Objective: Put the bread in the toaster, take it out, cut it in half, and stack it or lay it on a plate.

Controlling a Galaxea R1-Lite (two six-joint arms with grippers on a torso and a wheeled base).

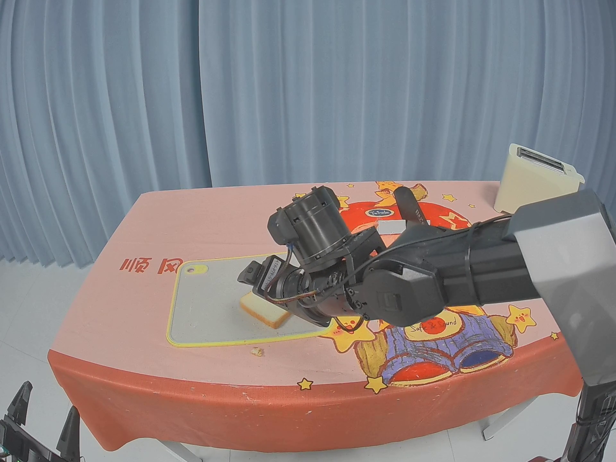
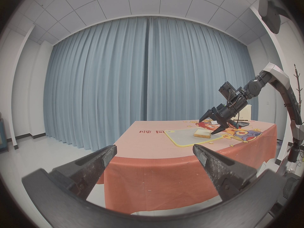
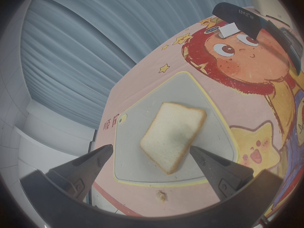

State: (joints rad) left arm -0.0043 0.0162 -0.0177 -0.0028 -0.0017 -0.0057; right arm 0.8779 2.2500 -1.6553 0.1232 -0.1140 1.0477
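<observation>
A single slice of bread (image 1: 264,312) lies flat on the grey, yellow-rimmed cutting board (image 1: 199,303). My right gripper (image 1: 263,287) hangs open just above it, tilted down. In the right wrist view the bread (image 3: 173,135) sits between the two spread fingers (image 3: 95,159), untouched. The cream toaster (image 1: 536,178) stands at the table's far right corner. My left gripper (image 2: 155,155) is open and holds nothing, low beside the table off its front left corner (image 1: 42,421). From there the right gripper (image 2: 207,126) shows over the bread (image 2: 202,133).
A black-handled knife (image 1: 407,210) lies behind the right arm, on the printed tablecloth; it also shows in the right wrist view (image 3: 243,16). A small crumb (image 1: 257,352) sits near the board's front edge. Curtains hang behind the table.
</observation>
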